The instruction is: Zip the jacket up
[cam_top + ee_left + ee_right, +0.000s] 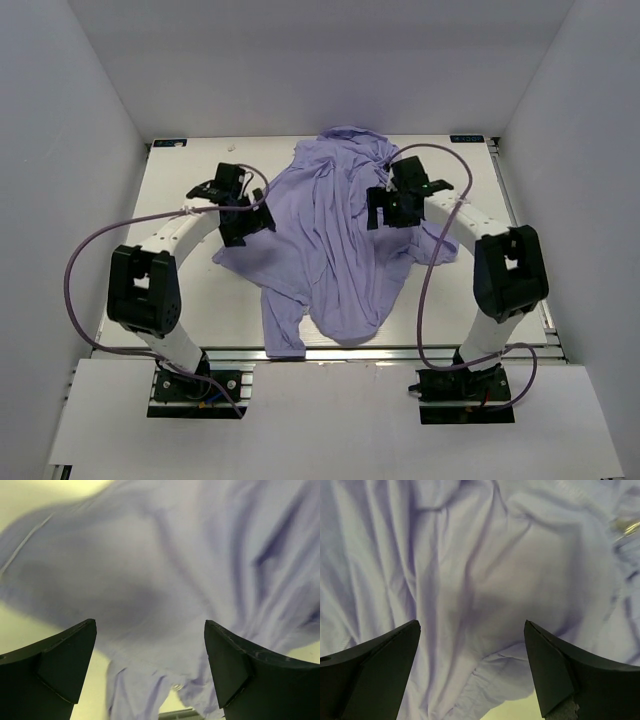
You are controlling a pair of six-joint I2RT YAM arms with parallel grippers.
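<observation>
Top view: you see the jacket [330,240] lying crumpled in the middle of the table [180,290], spread from the far edge down to the near edge, with one long strip of it reaching the near rim. Your left claw [247,222] sits at the jacket's left border, over the edge of the cloth. Your right claw [388,208] is over the jacket's upper right part, well onto the fabric. From this height you cannot read how far either claw is open. Left wrist view: the left claw [150,670] is spread wide, its fingers [55,665] far apart at the two lower corners, with nothing between them. The jacket [165,570] fills most of the frame below, blurred, and pale table [30,495] shows at the upper left and lower left. You cannot tell whether the tips touch the cloth. Right wrist view: the right claw [470,670] is also spread wide, fingers [560,670] far apart, gripping nothing. The jacket [485,580] covers almost the whole frame in soft folds, with a sliver of table [512,712] at the bottom. A small shiny metal bit [626,527] shows at the right edge on the fabric, too blurred to name. Whether the tips touch the cloth is unclear here too.
</observation>
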